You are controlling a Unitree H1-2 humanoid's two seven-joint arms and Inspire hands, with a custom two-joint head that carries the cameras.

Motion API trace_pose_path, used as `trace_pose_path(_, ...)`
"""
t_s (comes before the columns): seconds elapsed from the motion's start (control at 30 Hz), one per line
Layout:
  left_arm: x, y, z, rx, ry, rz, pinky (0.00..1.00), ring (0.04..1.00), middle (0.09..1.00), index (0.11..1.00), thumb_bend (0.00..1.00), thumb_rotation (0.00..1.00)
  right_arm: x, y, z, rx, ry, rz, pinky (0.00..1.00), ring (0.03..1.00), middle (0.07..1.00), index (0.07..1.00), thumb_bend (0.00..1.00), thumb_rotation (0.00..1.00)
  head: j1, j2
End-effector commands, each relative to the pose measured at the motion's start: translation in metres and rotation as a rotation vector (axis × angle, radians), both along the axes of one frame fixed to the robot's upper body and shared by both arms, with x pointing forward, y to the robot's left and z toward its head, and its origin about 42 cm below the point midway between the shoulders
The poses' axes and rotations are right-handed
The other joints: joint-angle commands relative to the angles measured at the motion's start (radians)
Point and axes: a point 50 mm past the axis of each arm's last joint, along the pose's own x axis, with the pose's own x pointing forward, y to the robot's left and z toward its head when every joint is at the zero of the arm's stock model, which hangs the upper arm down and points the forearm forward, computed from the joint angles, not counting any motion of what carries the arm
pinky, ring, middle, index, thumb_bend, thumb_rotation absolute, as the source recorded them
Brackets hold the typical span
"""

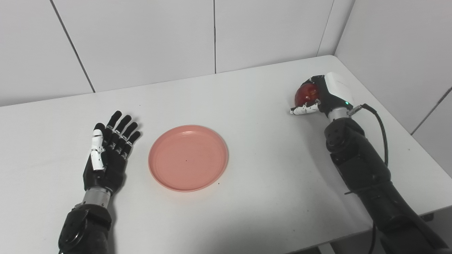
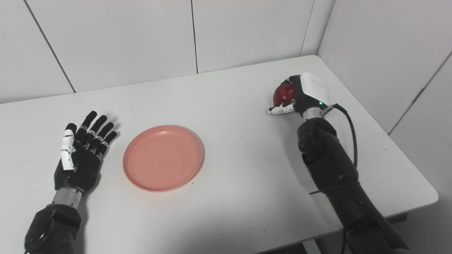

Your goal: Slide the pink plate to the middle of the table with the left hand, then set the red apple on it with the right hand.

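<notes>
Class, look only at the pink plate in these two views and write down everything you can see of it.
The pink plate is round and shallow, salmon pink, with a raised rim, faint concentric rings inside, and a smooth look like plastic. It lies flat and upright on the white table, empty apart from a tiny dark speck near its centre. It sits toward the near middle of the table, just beside the open left hand, which is apart from it. Nothing touches it but the table.

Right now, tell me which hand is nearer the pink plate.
Left. The left hand lies open on the table just beside the pink plate, not touching it. The right hand is far off, wrapped around the red apple.
</notes>
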Motion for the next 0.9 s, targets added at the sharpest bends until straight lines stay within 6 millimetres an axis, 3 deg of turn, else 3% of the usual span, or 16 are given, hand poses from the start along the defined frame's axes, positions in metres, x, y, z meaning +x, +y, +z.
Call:
trace_pose_path(0.0, -0.006, 0.002, -0.014, 0.010, 0.083, 0.002, 0.89, 0.887, 0.898, 0.886, 0.38, 1.00, 0.006, -0.003, 0.031, -0.031, -0.128, 0.014, 0.36, 0.450, 0.514, 0.487, 0.52, 0.13, 0.001, 0.001)
trace_pose_path(0.47, -0.006, -0.001, -0.014, 0.010, 0.084, 0.001, 0.89, 0.887, 0.895, 0.881, 0.38, 1.00, -0.002, 0.004, 0.049, -0.001, -0.227, 0.052, 0.35, 0.436, 0.490, 0.486, 0.51, 0.13, 0.022, -0.008)
trace_pose_path(0.87, -0.007, -0.009, -0.014, 0.015, 0.085, 0.013, 0.88, 0.885, 0.893, 0.878, 0.37, 1.00, -0.010, 0.055, 0.082, 0.002, -0.271, 0.190, 0.35, 0.426, 0.488, 0.487, 0.51, 0.13, 0.054, -0.018)
